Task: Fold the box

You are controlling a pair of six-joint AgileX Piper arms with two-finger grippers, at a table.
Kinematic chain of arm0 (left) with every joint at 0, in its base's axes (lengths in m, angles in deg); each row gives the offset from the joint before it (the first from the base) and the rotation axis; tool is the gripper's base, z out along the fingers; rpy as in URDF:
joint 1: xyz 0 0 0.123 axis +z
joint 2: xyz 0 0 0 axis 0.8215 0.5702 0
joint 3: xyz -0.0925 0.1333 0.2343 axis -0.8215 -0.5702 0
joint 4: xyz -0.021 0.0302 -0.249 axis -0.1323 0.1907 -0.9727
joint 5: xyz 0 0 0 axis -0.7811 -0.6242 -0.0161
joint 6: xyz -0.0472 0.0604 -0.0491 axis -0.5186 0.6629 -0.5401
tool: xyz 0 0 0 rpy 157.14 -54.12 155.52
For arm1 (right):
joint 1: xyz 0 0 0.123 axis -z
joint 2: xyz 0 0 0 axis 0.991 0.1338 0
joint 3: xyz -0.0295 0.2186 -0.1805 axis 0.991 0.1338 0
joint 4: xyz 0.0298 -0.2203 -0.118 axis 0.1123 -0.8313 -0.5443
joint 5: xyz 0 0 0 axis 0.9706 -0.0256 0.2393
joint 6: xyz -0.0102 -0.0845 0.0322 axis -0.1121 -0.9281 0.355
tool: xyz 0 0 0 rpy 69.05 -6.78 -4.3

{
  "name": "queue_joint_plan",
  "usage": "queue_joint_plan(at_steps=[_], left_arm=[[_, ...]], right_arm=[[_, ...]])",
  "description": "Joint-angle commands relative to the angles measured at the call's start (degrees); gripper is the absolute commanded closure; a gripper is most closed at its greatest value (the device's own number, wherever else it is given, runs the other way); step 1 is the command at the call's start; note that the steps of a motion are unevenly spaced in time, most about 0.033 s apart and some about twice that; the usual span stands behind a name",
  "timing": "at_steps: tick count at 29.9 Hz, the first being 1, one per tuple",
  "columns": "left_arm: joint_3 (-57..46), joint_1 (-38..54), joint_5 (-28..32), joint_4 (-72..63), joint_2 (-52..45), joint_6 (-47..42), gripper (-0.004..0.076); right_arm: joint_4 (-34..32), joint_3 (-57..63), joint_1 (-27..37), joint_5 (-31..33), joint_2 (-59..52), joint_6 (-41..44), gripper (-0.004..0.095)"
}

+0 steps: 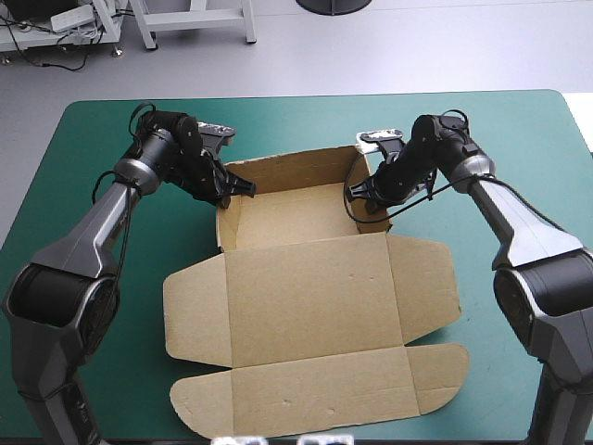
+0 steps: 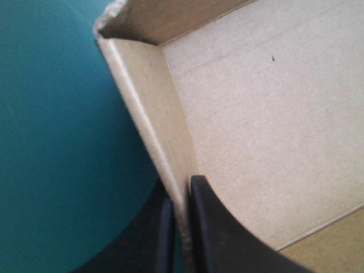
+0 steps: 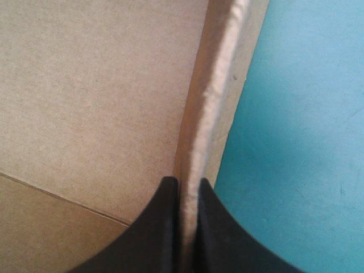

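Box (image 1: 315, 306) of brown board lies about the middle of the teal-green worktop (image 1: 519, 139), which shows on all sides of the box. Its biggest part, the lid (image 1: 320, 366) with its side flaps, lies flat on the side of the box nearest the robot. The tray (image 1: 296, 209) is the far part, with back and side walls raised. The left jaws are all but closed on the box's left wall (image 2: 151, 114), one black finger (image 2: 213, 227) inside the tray and one outside, the board pinched between them. The right jaws grip the box's right wall (image 3: 219, 102) the same way, with only the sheet between the fingers (image 3: 165, 233). I judge the board light and stiff, bending easily only at its creases, so a raised wall may spring outward if released. A wall's top edge seems the good place to grip, though pinching too hard could dent the board.
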Motion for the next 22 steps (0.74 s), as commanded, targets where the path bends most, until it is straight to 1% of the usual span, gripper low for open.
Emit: queue_joint_plan(at_steps=[1,3,5,8,10,14,16,18,22], left_arm=[[2.23,-0.33,1.7,-0.63,-2.07,6.02,0.0725],[2.37,-0.33,0.66,-0.63,-2.07,8.46,0.0703],[2.46,-0.33,0.02,-0.63,-2.07,9.67,0.0672],[2.46,-0.33,-0.2,-0.63,-2.07,9.66,0.058],[2.46,-0.33,-0.2,-0.52,-2.07,9.42,0.0514],[2.46,-0.33,0.03,-0.39,-2.07,10.76,0.0365],[2.46,-0.33,0.88,-0.39,-2.07,10.76,0.0309],[2.46,-0.33,1.97,-0.5,-2.07,10.76,0.0289],[2.46,-0.33,3.17,-1.43,-2.07,10.72,0.029]], right_arm=[[-1.89,-1.63,-0.11,-5.74,-1.4,-5.33,0.0918],[-4.14,-1.63,-0.11,-5.74,-1.4,-5.33,0.0877],[-5.65,-1.63,-0.11,-5.74,-1.4,-5.33,0.0803],[-7.03,-1.63,-0.11,-5.64,-1.4,-5.33,0.0697],[-7.03,-1.63,-0.11,-5.64,-1.4,-5.61,0.0647],[-7.03,-1.63,-0.11,-5.76,-1.4,-8.13,0.0593],[-7.03,-1.63,-0.11,-6.23,-1.4,-8.16,0.0575],[-7.3,-2.0,-0.11,-6.58,-1.4,-8.16,0.0575],[-7.69,-5.22,-0.11,-5.51,-1.4,-8.16,0.0575]])
